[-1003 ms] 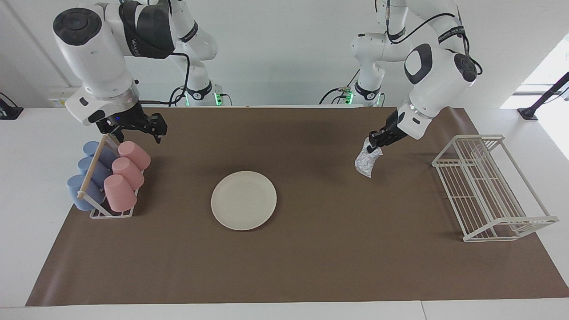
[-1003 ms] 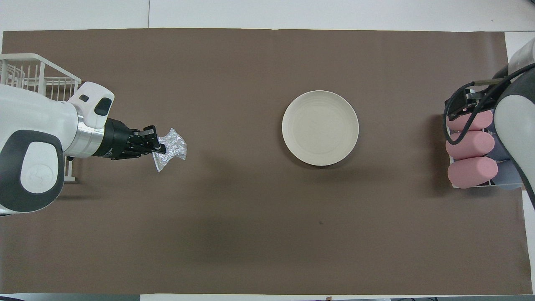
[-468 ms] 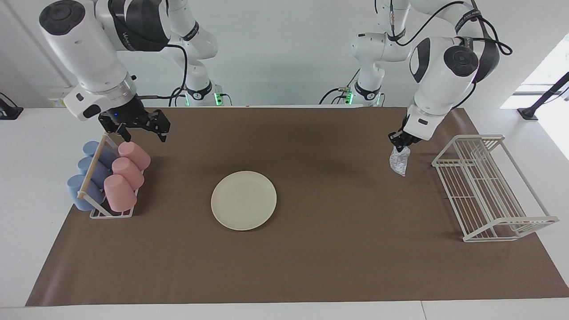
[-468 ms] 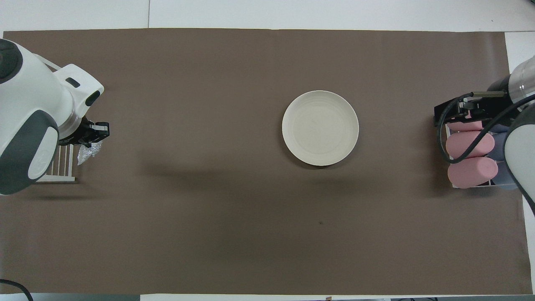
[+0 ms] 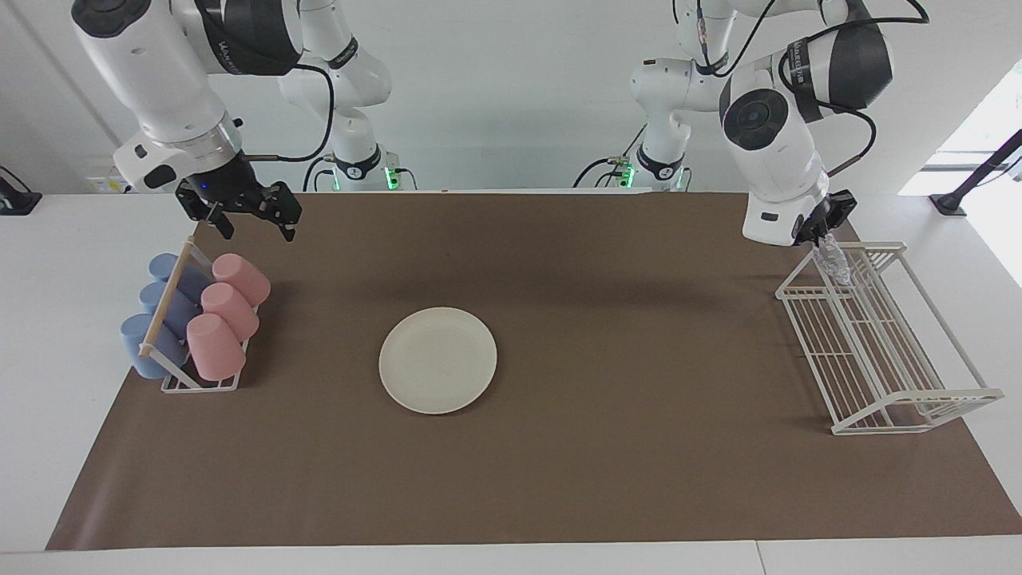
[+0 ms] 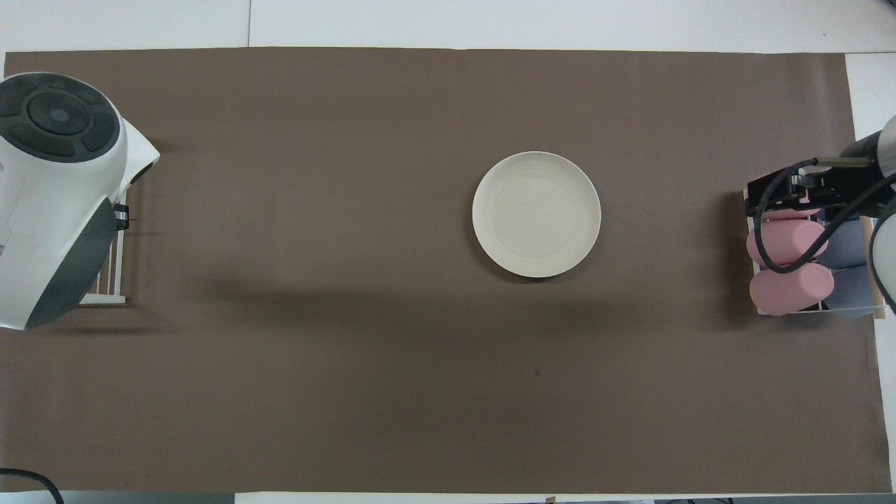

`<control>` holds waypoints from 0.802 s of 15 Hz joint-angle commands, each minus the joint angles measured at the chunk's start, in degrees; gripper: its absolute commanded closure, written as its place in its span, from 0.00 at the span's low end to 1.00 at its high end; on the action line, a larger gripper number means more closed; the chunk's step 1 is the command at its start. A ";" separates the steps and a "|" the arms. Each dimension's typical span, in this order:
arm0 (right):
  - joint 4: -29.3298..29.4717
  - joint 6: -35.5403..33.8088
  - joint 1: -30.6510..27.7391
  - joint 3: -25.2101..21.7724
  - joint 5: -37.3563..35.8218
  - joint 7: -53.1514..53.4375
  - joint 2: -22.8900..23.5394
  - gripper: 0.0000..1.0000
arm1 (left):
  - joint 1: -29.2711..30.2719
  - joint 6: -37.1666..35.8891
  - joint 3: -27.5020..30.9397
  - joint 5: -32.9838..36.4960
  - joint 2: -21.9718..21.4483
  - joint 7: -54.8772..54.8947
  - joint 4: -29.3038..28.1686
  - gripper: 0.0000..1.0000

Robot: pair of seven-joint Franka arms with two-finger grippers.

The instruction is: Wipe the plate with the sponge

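one crinkly silvery sponge (image 5: pixel 833 262) hangs over rack (image 5: pixel 878 335).

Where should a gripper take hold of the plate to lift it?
At the rim. The plate lies flat on the mat, alone at mid table, so probably come in low from any side and pinch its shallow raised edge; its wide flat middle offers two fingers nothing to close on.

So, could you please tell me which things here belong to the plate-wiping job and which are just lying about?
Belong to the job:
- plate, mid-mat
- sponge, hanging from the left pincer over the wire rack

Just lying about:
- wire rack
- pink cups and blue cups in their holder, under the waiting right pincer
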 commanded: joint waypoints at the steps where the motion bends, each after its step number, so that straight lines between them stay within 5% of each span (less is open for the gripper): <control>1: -1.82 0.58 -0.14 -4.60 1.11 -7.10 -1.60 0.00 | -0.45 -3.84 0.22 8.81 5.15 -0.43 4.52 1.00; 8: -1.20 0.31 -0.40 -2.06 1.02 -6.15 -1.43 0.00 | -0.10 -5.60 0.57 19.39 18.06 -4.37 4.52 1.00; 12: -1.11 -0.04 -0.75 -2.50 0.67 -6.59 -1.43 0.00 | 0.60 -3.76 0.40 17.20 18.34 -8.60 3.03 1.00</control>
